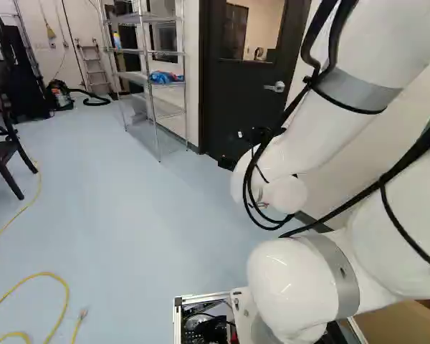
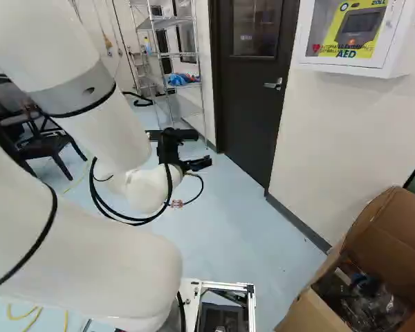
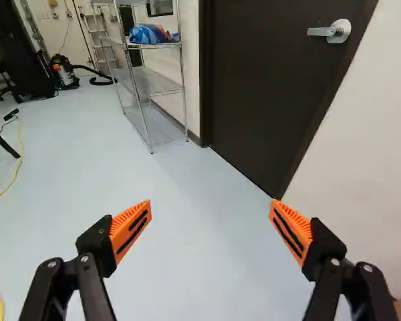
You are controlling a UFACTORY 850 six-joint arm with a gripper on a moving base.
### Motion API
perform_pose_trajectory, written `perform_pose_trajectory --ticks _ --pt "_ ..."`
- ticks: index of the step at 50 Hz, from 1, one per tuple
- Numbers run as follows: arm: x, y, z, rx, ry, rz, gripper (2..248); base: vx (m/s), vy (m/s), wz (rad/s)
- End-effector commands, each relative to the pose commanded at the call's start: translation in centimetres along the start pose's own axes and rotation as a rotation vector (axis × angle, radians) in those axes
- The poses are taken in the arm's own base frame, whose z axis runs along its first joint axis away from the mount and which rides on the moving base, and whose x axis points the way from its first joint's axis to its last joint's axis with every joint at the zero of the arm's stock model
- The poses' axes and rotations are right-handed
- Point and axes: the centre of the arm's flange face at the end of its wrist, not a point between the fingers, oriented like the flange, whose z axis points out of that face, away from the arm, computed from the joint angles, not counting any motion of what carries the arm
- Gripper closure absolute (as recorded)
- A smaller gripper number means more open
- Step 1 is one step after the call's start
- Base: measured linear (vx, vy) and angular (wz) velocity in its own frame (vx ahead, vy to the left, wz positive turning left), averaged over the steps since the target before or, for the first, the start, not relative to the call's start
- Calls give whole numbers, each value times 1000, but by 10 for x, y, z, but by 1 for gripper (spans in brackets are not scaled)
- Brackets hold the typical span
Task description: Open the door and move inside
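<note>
The gripper (image 2: 197, 163) hangs ahead of the arm in the right base view, left of the door; most of it is hidden by the wrist in the left base view. In the wrist view the gripper (image 3: 210, 231) stands wide open, orange pads apart, only floor between them. The dark door (image 2: 252, 104) with a window is shut in its frame. Its silver lever handle (image 3: 331, 31) is ahead of the gripper and beyond the finger on the door's side, well apart from it. The handle (image 1: 275, 87) also shows in the left base view.
A wire shelf (image 1: 154, 86) with a blue bundle stands beside the door. On the wall right of the door hangs an AED cabinet (image 2: 353, 34). An open cardboard box (image 2: 366, 277) sits near the base's right. Dark chairs (image 1: 3, 154) and a yellow cable (image 1: 54, 276) are at the left.
</note>
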Motion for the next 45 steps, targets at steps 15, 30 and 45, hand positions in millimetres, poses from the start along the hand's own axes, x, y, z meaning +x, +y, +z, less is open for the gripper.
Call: perform_pose_trajectory --ticks 15,30,45 --pt "0 0 0 0 0 0 3 154 60 -12" --pt "0 0 0 0 0 0 3 159 60 -20" --pt "0 0 0 0 0 0 3 165 31 -184"
